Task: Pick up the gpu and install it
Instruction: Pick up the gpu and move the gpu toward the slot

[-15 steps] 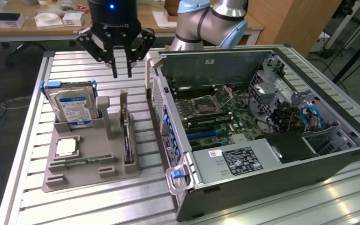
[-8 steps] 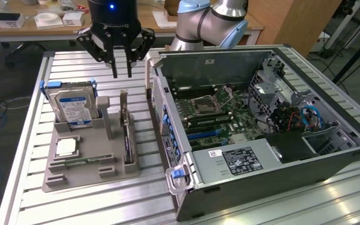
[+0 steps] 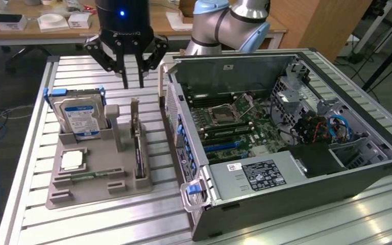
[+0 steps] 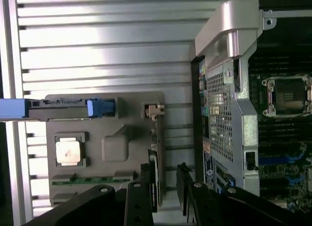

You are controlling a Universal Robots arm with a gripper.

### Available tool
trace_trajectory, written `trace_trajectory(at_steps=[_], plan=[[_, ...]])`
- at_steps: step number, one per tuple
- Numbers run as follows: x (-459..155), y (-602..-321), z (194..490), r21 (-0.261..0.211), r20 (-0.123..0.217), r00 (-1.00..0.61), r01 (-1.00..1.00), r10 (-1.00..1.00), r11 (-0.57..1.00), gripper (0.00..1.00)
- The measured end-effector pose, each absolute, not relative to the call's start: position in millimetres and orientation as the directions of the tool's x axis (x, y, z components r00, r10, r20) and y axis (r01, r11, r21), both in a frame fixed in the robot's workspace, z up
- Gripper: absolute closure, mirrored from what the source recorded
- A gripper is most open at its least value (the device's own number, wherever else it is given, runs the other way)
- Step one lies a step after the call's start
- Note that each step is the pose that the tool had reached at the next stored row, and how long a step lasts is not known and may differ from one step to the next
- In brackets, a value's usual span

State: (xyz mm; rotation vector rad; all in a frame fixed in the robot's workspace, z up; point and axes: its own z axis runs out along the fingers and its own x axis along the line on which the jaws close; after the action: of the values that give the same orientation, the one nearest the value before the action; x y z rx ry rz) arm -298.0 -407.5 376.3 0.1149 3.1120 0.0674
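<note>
Item log, reading across the exterior view from its left.

1. Slatted metal table [image 3: 29, 127]: carries everything listed below.
2. Grey parts holder [image 3: 97, 191]: lies flat on the table, just beside the computer case.
3. Hard drive [image 3: 80, 116]: blue-white label, standing upright in the holder's far end, with blue rails on its sides.
4. Processor chip [image 3: 72, 160]: lies flat in a square recess nearer the camera.
5. Memory stick [image 3: 90, 175]: narrow and green, lying in its groove just in front of the chip.
6. The gpu [image 3: 139, 150]: stands on its long edge in the slot along the holder's right side, with the silver bracket at the far end. I see nothing touching it.
7. Gripper [image 3: 133, 84]: black, hanging above the holder's far end and clear of the card. Its fingers [image 4: 139, 201] are spread apart and hold nothing. In my wrist view the card's thin edge runs down between them, closer to one finger.
8. Computer case [image 3: 305, 194]: side panel off, interior facing up.
9. Motherboard [image 3: 250, 127]: green, with a bare processor socket [image 3: 222, 116].
10. Power supply [image 3: 257, 176]: silver, labelled, at the case's near end.
</note>
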Motion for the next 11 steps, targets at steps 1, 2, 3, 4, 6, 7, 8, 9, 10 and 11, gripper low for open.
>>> trace_trajectory(at_steps=[1,2,3,4,6,7,8,9,10,11], plan=[[-297.9,-412.2,374.3,0.044,-0.025,-0.997,0.073,0.074,0.996,0.64],[-297.9,-416.5,372.6,0.044,-0.025,-0.997,0.073,0.074,0.996,0.64],[-298.0,-421.2,370.8,0.044,-0.025,-0.997,0.073,0.074,0.996,0.64],[-298.0,-425.7,369.0,0.044,-0.025,-0.997,0.073,0.074,0.996,0.64],[-298.0,-433.3,365.3,0.044,-0.025,-0.997,0.073,0.074,0.996,0.64],[-298.2,-433.8,363.4,0.044,-0.025,-0.997,0.073,0.074,0.996,0.64],[-298.5,-434.0,361.5,0.044,-0.025,-0.997,0.073,0.074,0.996,0.64],[-298.7,-434.2,359.8,0.044,-0.025,-0.997,0.073,0.074,0.996,0.64],[-298.9,-434.3,358.0,0.044,-0.025,-0.997,0.073,0.074,0.996,0.64],[-299.1,-434.5,356.2,0.044,-0.025,-0.997,0.073,0.074,0.996,0.64]])
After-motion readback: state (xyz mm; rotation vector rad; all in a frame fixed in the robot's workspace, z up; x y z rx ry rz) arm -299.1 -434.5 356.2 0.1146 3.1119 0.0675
